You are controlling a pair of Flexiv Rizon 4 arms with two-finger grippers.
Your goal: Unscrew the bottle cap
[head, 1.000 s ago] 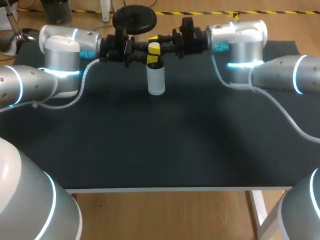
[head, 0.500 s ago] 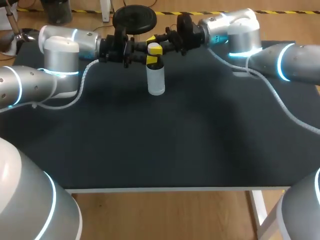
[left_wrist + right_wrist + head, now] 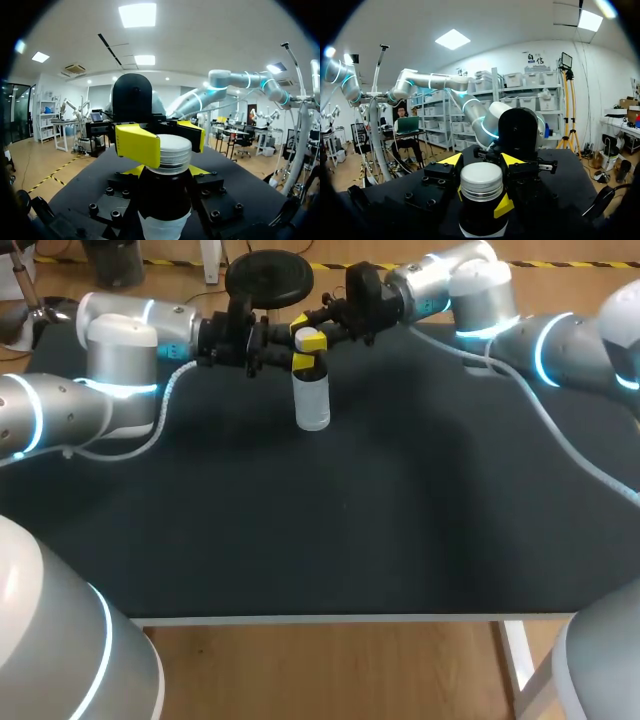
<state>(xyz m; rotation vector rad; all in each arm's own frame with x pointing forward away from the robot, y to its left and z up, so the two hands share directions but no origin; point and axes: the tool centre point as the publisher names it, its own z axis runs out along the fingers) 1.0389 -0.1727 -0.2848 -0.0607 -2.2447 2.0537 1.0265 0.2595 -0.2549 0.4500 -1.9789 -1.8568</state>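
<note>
Topping the bottle (image 3: pixel 312 405), the cap (image 3: pixel 172 151) sits clamped in right end effector (image 3: pixel 166 141).

No legible text, label, number or sign on the bottle (image 3: pixel 312 400), none on its cap (image 3: pixel 170 150), none on the tabletop (image 3: pixel 320 520)

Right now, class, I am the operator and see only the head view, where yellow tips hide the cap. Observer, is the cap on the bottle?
Observer: Yes, in the left wrist view the cap sits on the bottle.
Operator: Does the right gripper hold it?
Observer: Yes, its fingers press the cap from both sides.
Operator: And the left gripper?
Observer: Shut on the bottle's dark neck, under the cap.
</note>
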